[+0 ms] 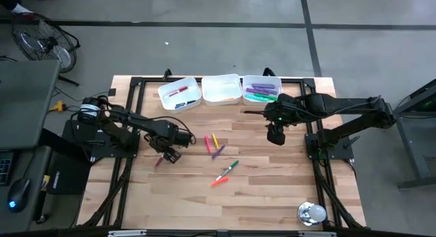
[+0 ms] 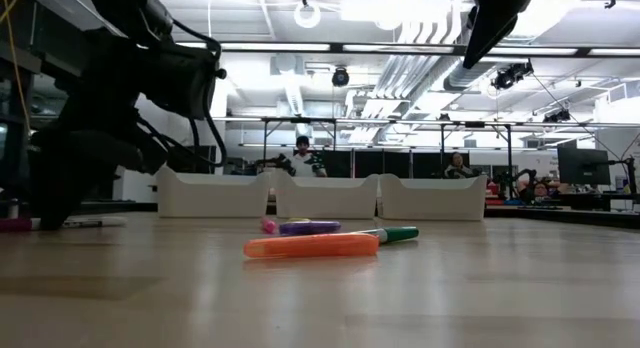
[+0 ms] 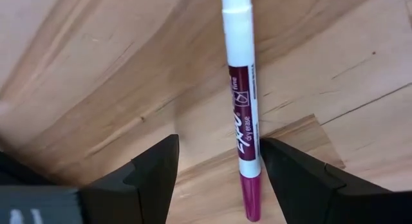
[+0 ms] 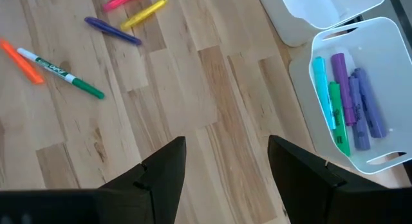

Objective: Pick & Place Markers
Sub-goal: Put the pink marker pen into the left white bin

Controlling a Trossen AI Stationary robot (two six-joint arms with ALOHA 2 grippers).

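The left tool (image 1: 165,153) is seen low over the wooden table (image 1: 272,196), at its left side. In the left wrist view its fingers (image 3: 154,169) are spread, and one maroon dry-erase marker (image 3: 243,114) with a white barrel lies flat on the wood between them; contact with either finger cannot be made out.

Three white trays are counted in a row at the table's far edge. The left tray (image 1: 178,94) holds a red marker and at least one darker one; the exact count cannot be told. The middle tray (image 1: 222,89) shows nothing that can be made out. The right tray (image 4: 386,89) holds about six markers in teal, green and purple.

Five loose markers are counted at mid-table: a pink marker (image 1: 208,141), a yellow marker (image 1: 215,139) and a purple marker (image 1: 218,152) near together, then, closer to the near edge, a green-capped marker (image 1: 227,170) and an orange marker (image 1: 219,182) just beside it.

The right tool (image 1: 275,134) is held above the table in front of the right tray, its fingers (image 4: 164,169) spread and holding nothing.
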